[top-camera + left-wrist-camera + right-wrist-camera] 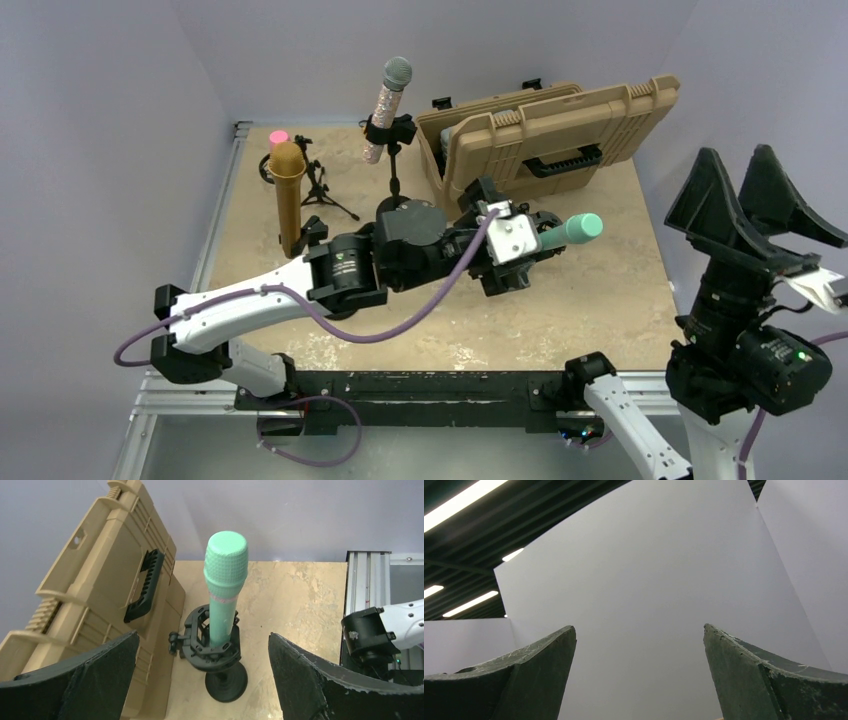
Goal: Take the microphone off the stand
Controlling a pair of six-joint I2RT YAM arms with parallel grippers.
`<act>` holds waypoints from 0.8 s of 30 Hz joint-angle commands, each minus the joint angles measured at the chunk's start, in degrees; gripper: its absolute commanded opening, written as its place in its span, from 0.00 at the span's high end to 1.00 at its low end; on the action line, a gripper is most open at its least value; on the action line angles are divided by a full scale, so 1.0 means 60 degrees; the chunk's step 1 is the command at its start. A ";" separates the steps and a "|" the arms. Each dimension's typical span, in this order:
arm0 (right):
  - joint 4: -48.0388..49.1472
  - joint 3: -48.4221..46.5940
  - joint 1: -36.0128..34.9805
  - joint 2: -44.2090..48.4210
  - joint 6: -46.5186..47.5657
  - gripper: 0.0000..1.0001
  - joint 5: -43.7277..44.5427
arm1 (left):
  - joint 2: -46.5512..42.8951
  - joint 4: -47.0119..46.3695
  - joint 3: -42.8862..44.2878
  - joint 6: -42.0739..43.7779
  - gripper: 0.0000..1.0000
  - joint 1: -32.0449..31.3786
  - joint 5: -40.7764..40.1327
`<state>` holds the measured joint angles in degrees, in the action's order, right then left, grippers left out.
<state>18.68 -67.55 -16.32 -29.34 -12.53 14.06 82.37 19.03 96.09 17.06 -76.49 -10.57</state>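
A mint-green microphone (226,575) stands upright in the black clip of a stand (210,647) with a round base, beside the tan case. In the top view its green head (578,227) sticks out past my left gripper (515,240), and the stand is hidden under that gripper. The left gripper (203,634) is open, its two fingers wide on either side of the microphone and apart from it. My right gripper (752,190) is raised at the table's right edge, open and pointing upward at a bare wall (639,630), holding nothing.
A tan hard case (550,130) stands open at the back right, close to the green microphone. A glittery microphone (386,110) on a stand, a gold microphone (288,195) and a small tripod (318,185) stand at the back left.
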 commanded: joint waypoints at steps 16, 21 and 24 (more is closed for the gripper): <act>0.0175 0.0628 0.0026 0.0909 -0.0103 0.03 -0.0170 | 0.3081 -0.2395 0.1277 0.0803 0.11 -0.0186 -0.0720; 0.0095 0.0655 0.0028 0.1089 -0.0235 0.03 -0.0238 | 0.3681 -0.2726 0.1607 0.0950 0.22 -0.0186 -0.1620; 0.0110 0.0648 0.0024 0.1238 -0.0276 0.03 -0.0192 | 0.4033 -0.2792 0.1915 0.1096 0.32 -0.0187 -0.2052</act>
<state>19.40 -63.53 -16.32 -23.29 -13.28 13.76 104.64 6.52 103.31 21.67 -77.34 -17.76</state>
